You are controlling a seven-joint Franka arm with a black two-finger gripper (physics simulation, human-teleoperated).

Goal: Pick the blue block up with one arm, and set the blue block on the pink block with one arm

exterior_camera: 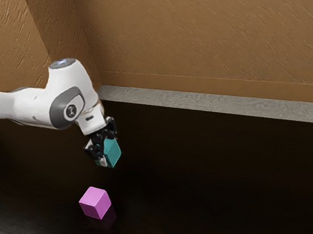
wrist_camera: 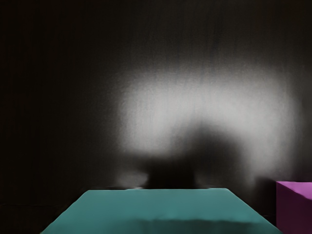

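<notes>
The blue block point(exterior_camera: 114, 152) (closer to teal in these renders) is held clear of the dark table point(exterior_camera: 222, 189), pinched between the two fingers of the gripper point(exterior_camera: 107, 155). The pink block point(exterior_camera: 94, 202) rests on the table below, offset toward the exterior view's left. The carry is judged to be the step in hand. Next, the held block needs to be brought squarely over the pink one, lowered until contact is made, and only then released.

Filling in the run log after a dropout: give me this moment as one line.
phase: carry | gripper: shut on blue block, held above table | pink block: on table, uncovered | stack: not yet done
</notes>
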